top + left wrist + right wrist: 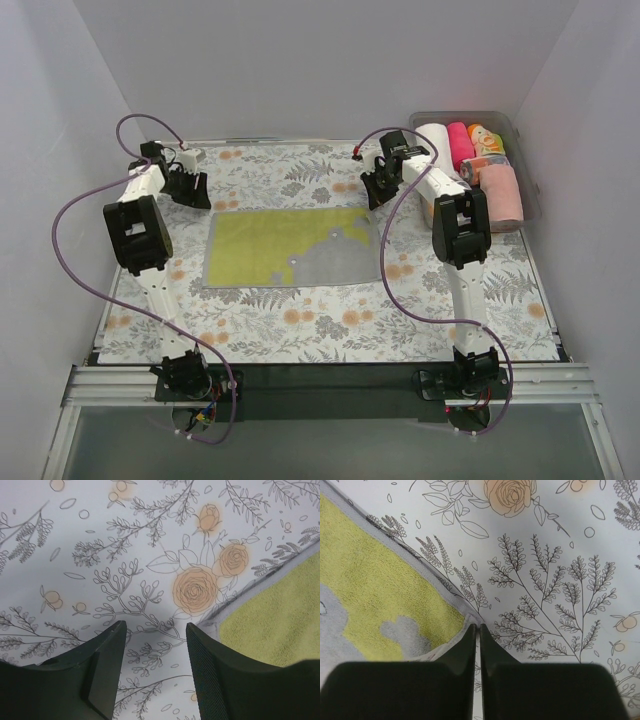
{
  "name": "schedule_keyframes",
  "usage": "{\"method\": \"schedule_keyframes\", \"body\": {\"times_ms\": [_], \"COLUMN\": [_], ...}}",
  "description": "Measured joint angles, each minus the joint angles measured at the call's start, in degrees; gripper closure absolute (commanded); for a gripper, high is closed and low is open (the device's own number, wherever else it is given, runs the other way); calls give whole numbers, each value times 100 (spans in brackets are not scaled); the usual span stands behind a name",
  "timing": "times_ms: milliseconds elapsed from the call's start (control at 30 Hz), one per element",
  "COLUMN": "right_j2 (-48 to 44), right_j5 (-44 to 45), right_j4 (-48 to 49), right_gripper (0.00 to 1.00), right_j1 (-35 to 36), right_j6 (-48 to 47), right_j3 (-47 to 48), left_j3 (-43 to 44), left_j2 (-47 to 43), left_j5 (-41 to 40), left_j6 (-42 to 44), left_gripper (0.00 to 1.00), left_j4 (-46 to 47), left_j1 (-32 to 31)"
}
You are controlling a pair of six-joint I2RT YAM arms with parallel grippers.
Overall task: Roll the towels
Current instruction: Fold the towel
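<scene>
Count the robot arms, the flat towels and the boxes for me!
Robot arms: 2, the black-and-white left arm and right arm
Flat towels: 1, the yellow-green and grey terry towel
Boxes: 1, the clear plastic bin of rolled towels
Total: 4

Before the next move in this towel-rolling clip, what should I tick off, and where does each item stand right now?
1. Towel spread flat on the floral tablecloth, nothing rolled yet: ok.
2. Left pincer open, over bare cloth just off the towel's far left corner: ok.
3. Right pincer open for a grasp: not ok; it is shut, with its tips at the towel's far right corner.
4. Right pincer actually pinching the towel's edge: cannot tell.
5. Clear bin of rolled towels apart from the flat towel, at the far right: ok.
</scene>
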Motion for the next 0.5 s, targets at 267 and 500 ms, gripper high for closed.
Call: {"method": "schedule_keyframes", "body": {"times_ms": [267,500], "right_j2": [0,0], "right_j5": [-22,-31], "right_j4": [0,0], "right_gripper": [99,99], "right_j1": [0,0], "right_j6": [15,11], "right_j3": [7,7], "left_j3": [459,422], "left_j2": [284,313], "left_j5": [116,713], "left_j6": [15,310], "left_gripper": [58,58], "left_j4": [-129,-579], "left_j1": [-13,-76]}}
